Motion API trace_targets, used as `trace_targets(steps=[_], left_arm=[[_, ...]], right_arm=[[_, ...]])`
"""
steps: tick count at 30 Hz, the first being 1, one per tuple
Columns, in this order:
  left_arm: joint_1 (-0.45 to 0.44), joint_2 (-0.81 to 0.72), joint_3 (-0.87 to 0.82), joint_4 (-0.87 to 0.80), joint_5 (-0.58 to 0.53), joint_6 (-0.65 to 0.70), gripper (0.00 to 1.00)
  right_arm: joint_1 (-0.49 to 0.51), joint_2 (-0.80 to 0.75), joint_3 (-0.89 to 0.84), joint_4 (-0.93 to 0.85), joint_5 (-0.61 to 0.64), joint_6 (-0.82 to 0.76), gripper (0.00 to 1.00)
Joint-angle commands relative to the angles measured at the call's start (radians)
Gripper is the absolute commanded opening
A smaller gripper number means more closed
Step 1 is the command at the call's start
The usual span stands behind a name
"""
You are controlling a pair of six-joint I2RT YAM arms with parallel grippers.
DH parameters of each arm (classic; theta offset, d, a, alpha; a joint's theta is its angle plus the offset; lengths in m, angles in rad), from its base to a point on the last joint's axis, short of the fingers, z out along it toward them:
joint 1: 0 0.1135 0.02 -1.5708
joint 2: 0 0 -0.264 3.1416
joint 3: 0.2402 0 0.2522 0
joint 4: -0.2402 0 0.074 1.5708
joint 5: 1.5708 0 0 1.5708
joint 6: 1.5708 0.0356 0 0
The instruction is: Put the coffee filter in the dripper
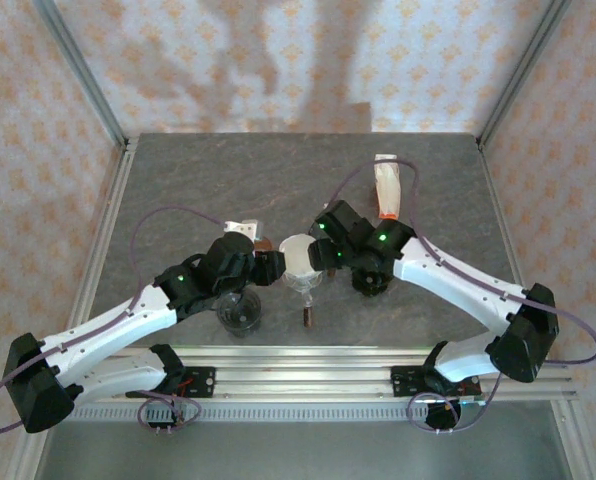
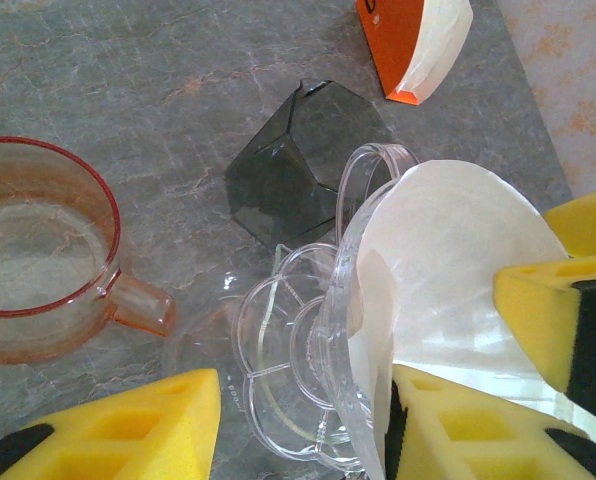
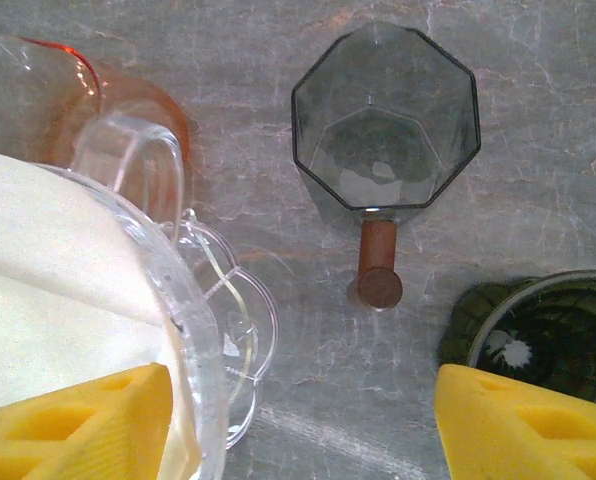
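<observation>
The clear plastic dripper (image 1: 306,284) (image 2: 278,350) (image 3: 228,320) stands mid-table between both arms. The white coffee filter (image 1: 298,255) (image 2: 448,260) (image 3: 48,250) lies inside its cone. My left gripper (image 1: 272,266) (image 2: 306,375) is open and straddles the dripper's wall: its right finger is over the filter, and its left finger stands outside with a gap to the wall. My right gripper (image 1: 324,258) (image 3: 303,372) is wide open. Its left finger rests at the filter inside the rim and its right finger hangs over the edge of the dark round item.
A smoky octagonal glass cup (image 2: 298,160) (image 3: 383,120) with a brown handle stands beside the dripper. An orange measuring cup (image 2: 38,250) (image 3: 68,80), the filter pack (image 1: 388,188) (image 2: 408,45), a dark round item (image 1: 368,280) (image 3: 548,340) and a clear glass (image 1: 240,315) surround it.
</observation>
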Motion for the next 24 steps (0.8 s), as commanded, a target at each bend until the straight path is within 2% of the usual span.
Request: trace_targets(steps=[1, 13, 24], left_arm=[[0.003, 0.002, -0.007, -0.004, -0.014, -0.008, 0.46], [0.003, 0.003, -0.008, -0.003, -0.017, -0.010, 0.47], [0.002, -0.002, -0.003, -0.002, -0.024, -0.014, 0.52]], right_arm=[[-0.002, -0.042, -0.017, 0.024, 0.008, 0.019, 0.70], [0.011, -0.100, -0.038, 0.039, 0.005, 0.032, 0.70], [0.016, -0.231, -0.010, 0.043, 0.084, 0.046, 0.70]])
